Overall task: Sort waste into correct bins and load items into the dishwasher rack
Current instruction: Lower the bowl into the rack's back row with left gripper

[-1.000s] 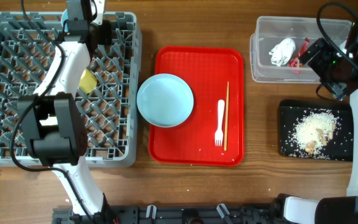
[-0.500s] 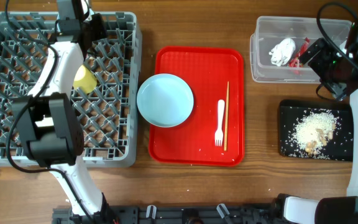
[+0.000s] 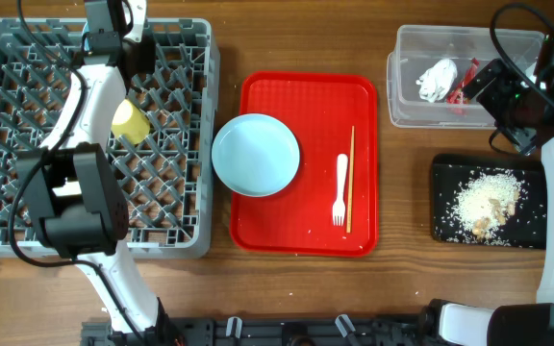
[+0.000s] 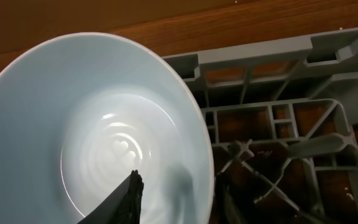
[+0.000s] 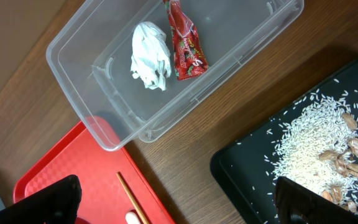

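Looking overhead: grey rack (image 3: 205,144) at bench (image 3: 392,279) left holds a yellow cup (image 3: 130,121), with the left arm (image 3: 89,91) lying across it. Red tray (image 3: 306,96) mid-bench carries blue plate (image 3: 255,154), fork (image 3: 340,189) and one chopstick (image 3: 351,178). Clear tub (image 3: 469,38) holds tissue (image 3: 438,80) and red wrapper (image 3: 457,93). Black tray (image 3: 442,202) holds rice scraps (image 3: 489,200).

Left wrist: left jaws slightly parted astride the rim of a pale bowl (image 4: 73,124) at the rack's edge.

Right wrist: right jaws wide, empty, above tub and black tray.
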Tool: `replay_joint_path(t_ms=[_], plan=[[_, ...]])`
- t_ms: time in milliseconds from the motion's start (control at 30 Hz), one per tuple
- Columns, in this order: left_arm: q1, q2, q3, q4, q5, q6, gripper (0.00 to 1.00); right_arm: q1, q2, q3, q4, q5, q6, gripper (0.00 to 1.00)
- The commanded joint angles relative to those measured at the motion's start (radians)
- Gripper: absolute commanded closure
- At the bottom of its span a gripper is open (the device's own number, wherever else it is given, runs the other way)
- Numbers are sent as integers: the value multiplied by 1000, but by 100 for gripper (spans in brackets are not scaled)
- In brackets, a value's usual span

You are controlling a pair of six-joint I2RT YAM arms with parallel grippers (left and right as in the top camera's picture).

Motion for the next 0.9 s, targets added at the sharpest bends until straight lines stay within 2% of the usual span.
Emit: replay_joint_path(t_ms=[0, 100, 167, 267, 367, 433, 533, 633, 800, 867], plan=[[3, 29, 3, 3, -16, 96, 63, -1, -12, 7, 0, 21, -19, 0], [3, 46, 3, 16, -16, 119, 65, 0, -12, 7, 0, 21, -19, 0], [3, 46, 3, 34, -16, 115, 76, -1, -12, 7, 0, 21, -19, 0], [3, 46, 3, 37, -16, 115, 80, 0, -12, 7, 0, 21, -19, 0], [2, 46, 3, 34, -16, 114, 96, 0, -12, 7, 1, 21, -19, 0], [2, 46, 3, 33, -16, 81, 96, 0, -12, 7, 1, 21, -19, 0], [2, 42, 3, 41, -6, -57, 96, 0, -12, 7, 3, 21, -19, 0], [4, 26, 3, 49, 119, -203, 96, 0, -12, 7, 4, 21, -19, 0], [24, -23, 3, 79, 255, -556, 96, -1, -12, 7, 8, 21, -19, 0], [51, -26, 3, 84, 356, -687, 96, 0, -12, 7, 8, 21, -19, 0]])
